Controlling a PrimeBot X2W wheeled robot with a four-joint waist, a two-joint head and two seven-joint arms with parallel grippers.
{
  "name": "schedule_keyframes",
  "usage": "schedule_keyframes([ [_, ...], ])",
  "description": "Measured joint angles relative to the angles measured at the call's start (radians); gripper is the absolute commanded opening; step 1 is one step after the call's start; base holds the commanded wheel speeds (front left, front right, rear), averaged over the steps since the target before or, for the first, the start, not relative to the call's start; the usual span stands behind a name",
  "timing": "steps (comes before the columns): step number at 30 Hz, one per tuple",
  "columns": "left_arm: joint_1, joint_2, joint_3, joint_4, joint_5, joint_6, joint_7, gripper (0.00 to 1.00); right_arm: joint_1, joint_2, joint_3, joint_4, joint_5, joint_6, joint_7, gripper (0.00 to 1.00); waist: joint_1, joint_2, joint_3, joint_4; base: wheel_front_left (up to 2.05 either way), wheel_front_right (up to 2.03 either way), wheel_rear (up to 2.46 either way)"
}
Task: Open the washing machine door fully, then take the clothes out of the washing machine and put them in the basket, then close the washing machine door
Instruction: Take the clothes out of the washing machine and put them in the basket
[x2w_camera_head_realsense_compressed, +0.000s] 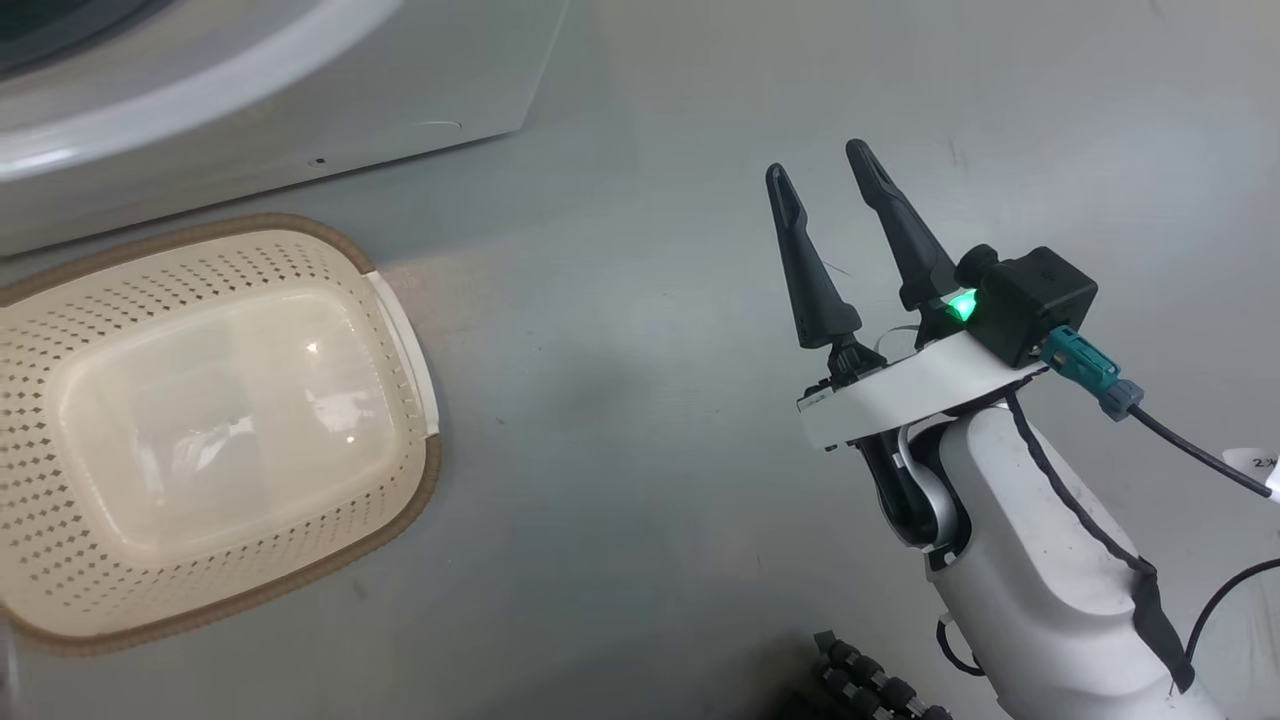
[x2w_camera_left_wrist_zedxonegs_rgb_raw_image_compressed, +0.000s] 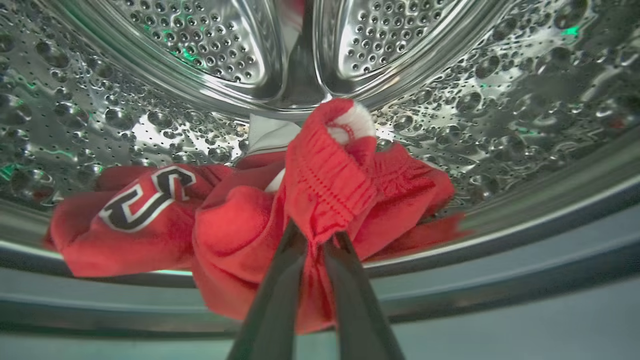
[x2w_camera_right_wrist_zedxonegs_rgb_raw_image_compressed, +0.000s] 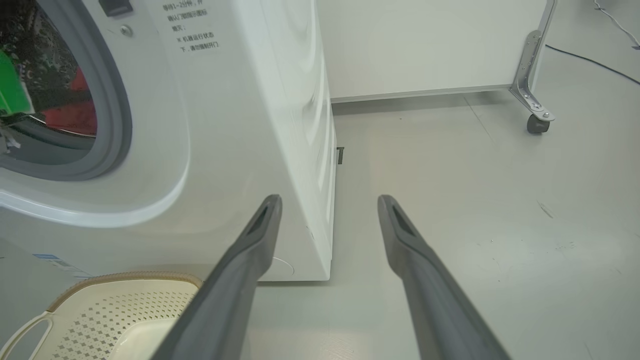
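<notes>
The clothes (x2w_camera_left_wrist_zedxonegs_rgb_raw_image_compressed: 240, 225), a bright red jersey with dark white-edged lettering, lie bunched at the front lip of the washing machine's (x2w_camera_right_wrist_zedxonegs_rgb_raw_image_compressed: 240, 125) perforated steel drum (x2w_camera_left_wrist_zedxonegs_rgb_raw_image_compressed: 200, 40). My left gripper (x2w_camera_left_wrist_zedxonegs_rgb_raw_image_compressed: 320, 235) is shut on a raised fold of the red cloth. A patch of red clothes (x2w_camera_right_wrist_zedxonegs_rgb_raw_image_compressed: 75, 115) shows through the round opening. The basket (x2w_camera_head_realsense_compressed: 300, 225) stands empty on the floor in front of the machine (x2w_camera_head_realsense_compressed: 300, 90). My right gripper (x2w_camera_head_realsense_compressed: 818, 163) hangs open over bare floor to the basket's right, holding nothing. The washing machine door is out of view.
A white panel on a metal foot with a caster (x2w_camera_right_wrist_zedxonegs_rgb_raw_image_compressed: 537, 122) stands behind the machine's right side. A black cable (x2w_camera_right_wrist_zedxonegs_rgb_raw_image_compressed: 590, 62) runs across the floor at the far right. Grey floor (x2w_camera_right_wrist_zedxonegs_rgb_raw_image_compressed: 475, 225) stretches to the machine's right.
</notes>
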Motion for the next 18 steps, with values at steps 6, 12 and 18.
schedule_keyframes([
  [6, 0.065, -0.032, -0.004, -0.012, 0.0, -0.009, -0.099, 0.0, 0.002, 0.0, -0.008, 0.02, -0.034, 0.002, 0.0, 1.0, 0.0, 0.0, -0.027, 0.033, 0.0, 0.0, 0.0],
  [12, 0.139, -0.087, -0.001, -0.037, -0.023, -0.015, -0.202, 0.0, 0.011, 0.0, -0.024, 0.043, -0.068, 0.003, 0.0, 1.0, 0.0, 0.0, -0.06, 0.072, 0.0, 0.0, 0.0],
  [18, 0.227, -0.156, -0.001, -0.057, -0.048, -0.028, -0.309, 0.0, 0.033, -0.001, -0.042, 0.07, -0.106, 0.013, 0.0, 1.0, 0.0, 0.0, -0.099, 0.117, 0.0, 0.0, 0.0],
])
